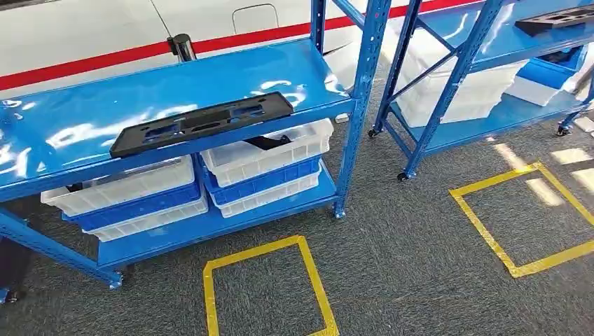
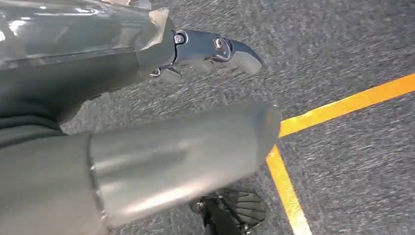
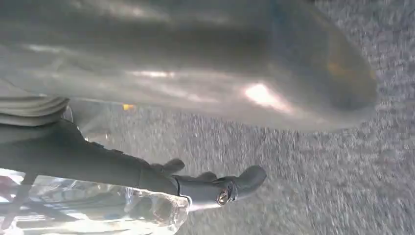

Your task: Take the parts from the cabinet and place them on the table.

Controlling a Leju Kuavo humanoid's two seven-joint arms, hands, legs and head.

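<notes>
Grey carpet [image 1: 420, 259] with yellow tape squares [image 1: 265, 287] under my view, blue cabinet [image 1: 175, 84] ahead, black part [image 1: 202, 122] flat on its top shelf, white and blue bins [image 1: 259, 164] below, my left robot hand [image 2: 205, 54] and right robot hand [image 3: 210, 183] hanging over carpet, fingers spread, holding nothing

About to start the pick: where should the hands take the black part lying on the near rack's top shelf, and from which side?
Probably by the two short ends, one hand at each, approaching from the shelf's open front. The black part is long, flat and slotted, lying flat on the top shelf with its front edge at the shelf's lip, so fingers could also slide under there.
</notes>
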